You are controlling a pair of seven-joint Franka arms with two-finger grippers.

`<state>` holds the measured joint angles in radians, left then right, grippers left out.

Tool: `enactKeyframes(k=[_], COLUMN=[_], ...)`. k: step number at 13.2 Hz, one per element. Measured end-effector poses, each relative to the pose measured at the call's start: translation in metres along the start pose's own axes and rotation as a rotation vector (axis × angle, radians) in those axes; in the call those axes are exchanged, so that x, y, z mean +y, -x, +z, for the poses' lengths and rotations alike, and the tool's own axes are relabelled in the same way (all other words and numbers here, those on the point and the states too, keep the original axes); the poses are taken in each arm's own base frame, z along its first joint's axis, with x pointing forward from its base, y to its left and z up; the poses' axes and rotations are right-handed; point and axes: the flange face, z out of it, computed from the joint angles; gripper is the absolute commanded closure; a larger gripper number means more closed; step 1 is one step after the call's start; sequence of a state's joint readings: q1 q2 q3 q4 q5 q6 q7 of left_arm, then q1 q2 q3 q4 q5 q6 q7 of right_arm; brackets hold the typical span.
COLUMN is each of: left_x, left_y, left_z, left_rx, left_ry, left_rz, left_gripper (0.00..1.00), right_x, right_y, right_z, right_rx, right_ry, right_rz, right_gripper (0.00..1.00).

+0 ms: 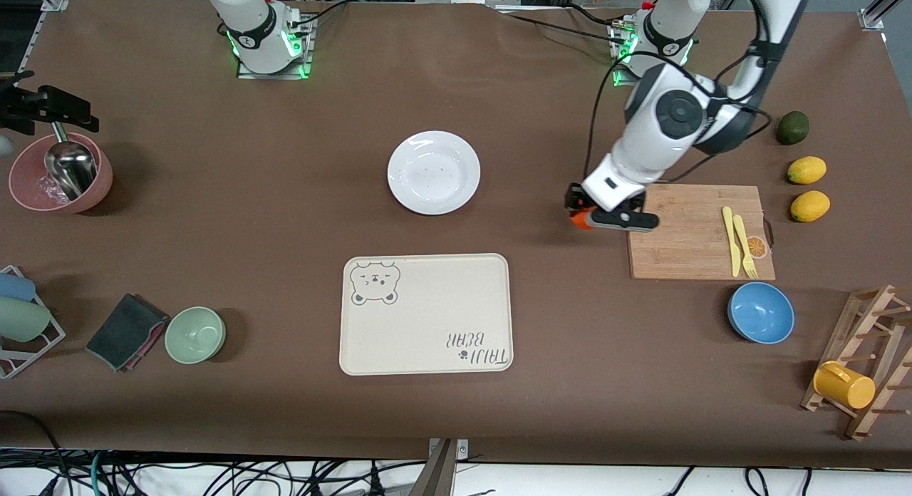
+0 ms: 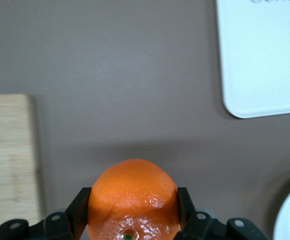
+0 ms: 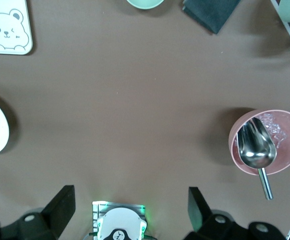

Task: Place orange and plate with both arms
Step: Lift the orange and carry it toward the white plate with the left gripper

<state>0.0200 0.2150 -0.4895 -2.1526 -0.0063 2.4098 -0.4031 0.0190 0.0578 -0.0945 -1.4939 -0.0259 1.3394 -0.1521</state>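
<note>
Orange (image 2: 132, 200) clamped in left claw (image 2: 133, 212) beside cutting board (image 1: 695, 232) | right claw (image 3: 131, 205) wide

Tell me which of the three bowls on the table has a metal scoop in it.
The pink bowl at the right arm's end of the table; the green bowl and blue bowl hold nothing.

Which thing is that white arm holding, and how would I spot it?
Start at the rectangular bamboo cutting board. Just off its edge toward the round white plate, the left pincer is shut on the small round orange fruit, over bare table. Unlike the yellow oval lemons nearby, it is red-orange and gripped.
</note>
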Motion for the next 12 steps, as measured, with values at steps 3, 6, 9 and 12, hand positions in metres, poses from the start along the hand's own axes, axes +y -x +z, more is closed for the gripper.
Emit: enactKeyframes(k=[3, 6, 9, 12], left_x=[0.073, 0.140, 0.198, 0.247], left_y=[0.013, 0.043, 0.074, 0.105], left_z=[0.009, 0.029, 0.039, 0.058], left_rx=[-0.016, -0.056, -0.082, -0.110], left_ry=[0.040, 0.060, 0.076, 0.072], left_rz=[-0.023, 0.024, 0.019, -0.034], left_gripper=[1.00, 1.00, 1.00, 1.00], right_x=[-0.001, -0.003, -0.017, -0.029], right_y=[-0.007, -0.023, -0.041, -0.065], right_z=[0.022, 0.044, 0.069, 0.106], right_rx=[-0.079, -0.126, -0.162, -0.205], right_ry=[-0.010, -0.028, -0.124, -0.232], right_rz=[-0.001, -0.006, -0.028, -0.038], right_gripper=[0.00, 0.00, 0.00, 0.00])
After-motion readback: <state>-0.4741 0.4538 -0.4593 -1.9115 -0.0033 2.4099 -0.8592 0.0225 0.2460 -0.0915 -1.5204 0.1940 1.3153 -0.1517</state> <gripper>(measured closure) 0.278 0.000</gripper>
